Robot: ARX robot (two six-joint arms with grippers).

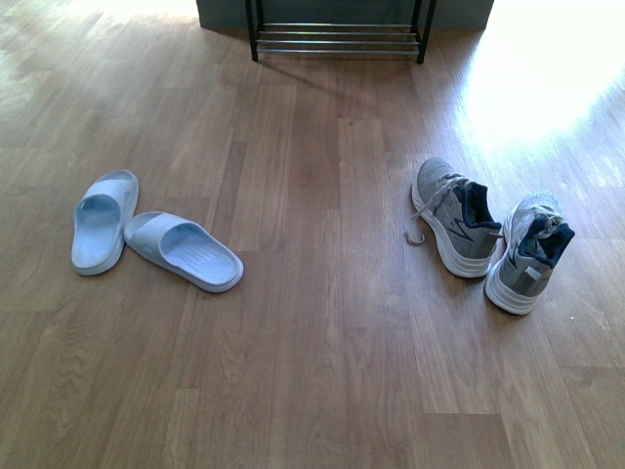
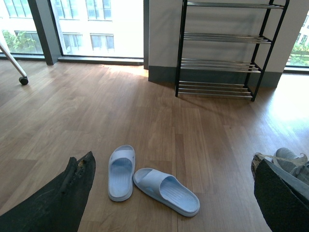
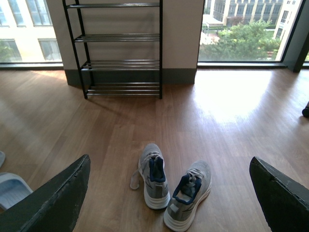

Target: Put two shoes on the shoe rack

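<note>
The left gripper [image 2: 171, 159] faces the pale blue slide sandals [image 1: 103, 220] with its fingers spread wide, holding nothing. In the front view the sandals lie on the wooden floor [image 1: 312, 371] at nine o'clock. The shoe rack [image 1: 337, 39] stands at twelve o'clock. The grey mesh sneakers [image 1: 454, 217] sit side by side at three o'clock, well apart from the rack. The right gripper [image 3: 170, 162] faces them, its fingers also spread and empty.

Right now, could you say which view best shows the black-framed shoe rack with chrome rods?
Left wrist view: the shoe rack shows four tiers, largest. Right wrist view shows them smaller; front view catches only its bottom rods.
</note>
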